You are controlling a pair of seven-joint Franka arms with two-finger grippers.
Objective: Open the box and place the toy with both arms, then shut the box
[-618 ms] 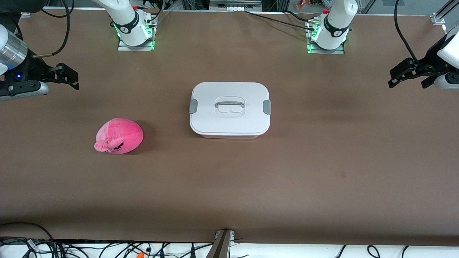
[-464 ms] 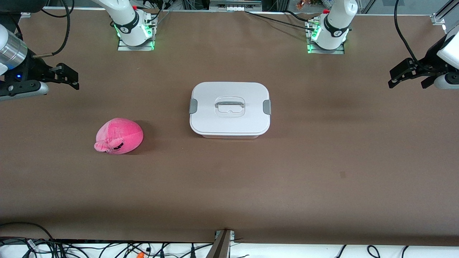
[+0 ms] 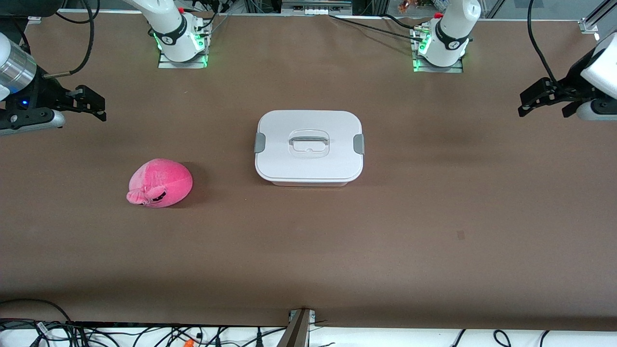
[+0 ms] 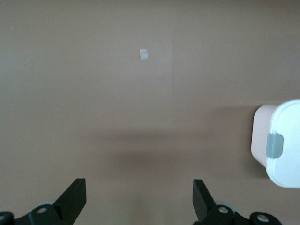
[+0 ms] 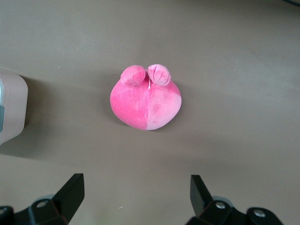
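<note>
Overhead, left gripper (image 3: 547, 102) and right gripper (image 3: 91, 103), fingers spread wide, empty.

Your right wrist view looks straight down on the matte brown table surface (image 5: 225, 56). A small, round, bright pink plush toy (image 5: 146, 102) lies on it, two little rounded nubs (image 5: 145, 75) together at one end, with a seam dividing lighter and deeper pink halves. The right gripper (image 5: 136, 194) hangs above the table, its two black fingers (image 5: 71, 190) spread wide, nothing between them. A corner of the white plastic box (image 5: 11, 110) shows at the frame edge, well apart from the toy.
</note>
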